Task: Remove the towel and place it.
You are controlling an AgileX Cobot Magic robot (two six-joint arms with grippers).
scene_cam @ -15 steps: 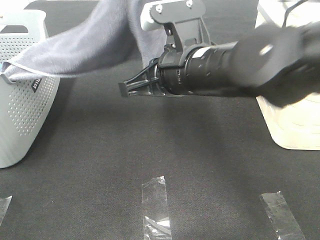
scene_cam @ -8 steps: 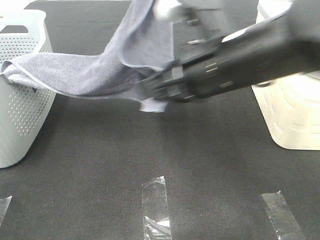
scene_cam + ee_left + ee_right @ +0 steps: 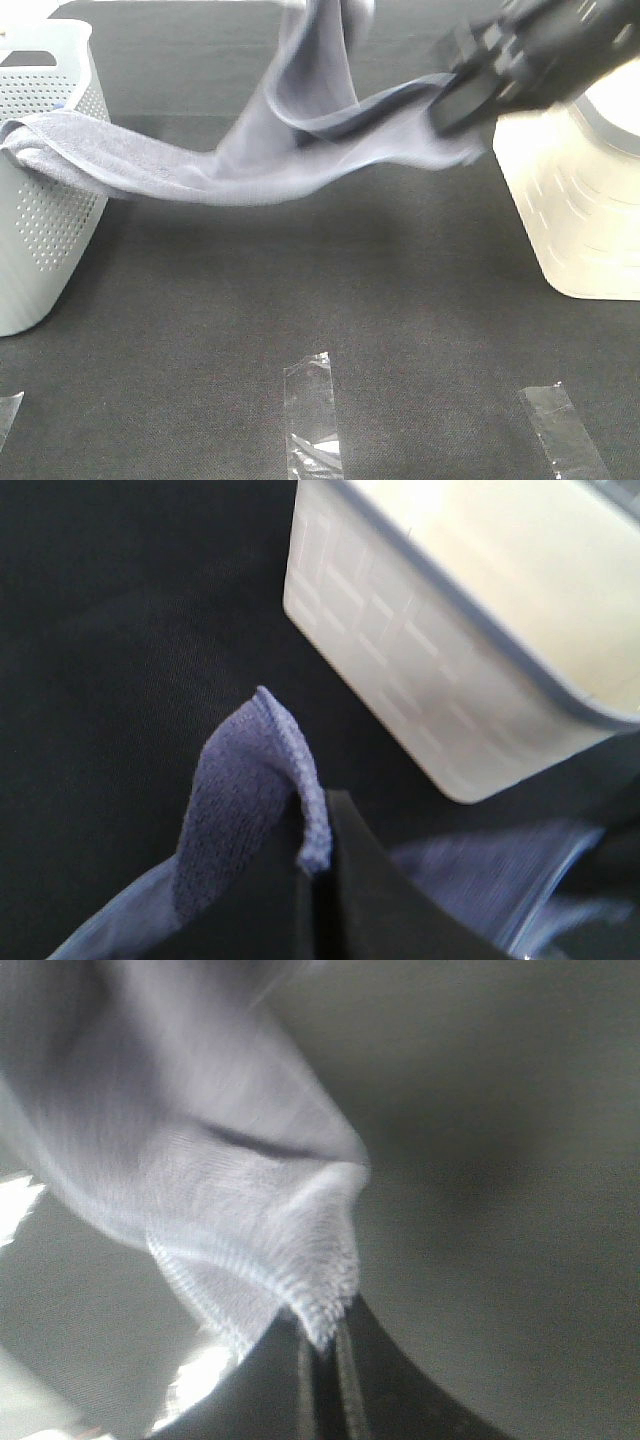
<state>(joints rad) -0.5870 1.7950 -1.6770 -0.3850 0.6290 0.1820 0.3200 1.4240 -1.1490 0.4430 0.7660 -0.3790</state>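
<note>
Hanging above the black table, the towel runs its long axis from the rim of the grey perforated basket toward the cream basket (one fold rises in the middle). The left gripper and right gripper each pinch its hem tightly.

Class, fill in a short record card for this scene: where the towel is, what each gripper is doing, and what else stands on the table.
towel: one end over the grey basket's rim, the rest stretched in the air towards the cream basket
left gripper: shut on the towel's hemmed edge
right gripper: shut on a towel corner
grey basket: left side of the table, perforated wall
cream basket: right side of the table
tape strips: clear, along the near edge
task state: towel lifted, not yet placed
</note>
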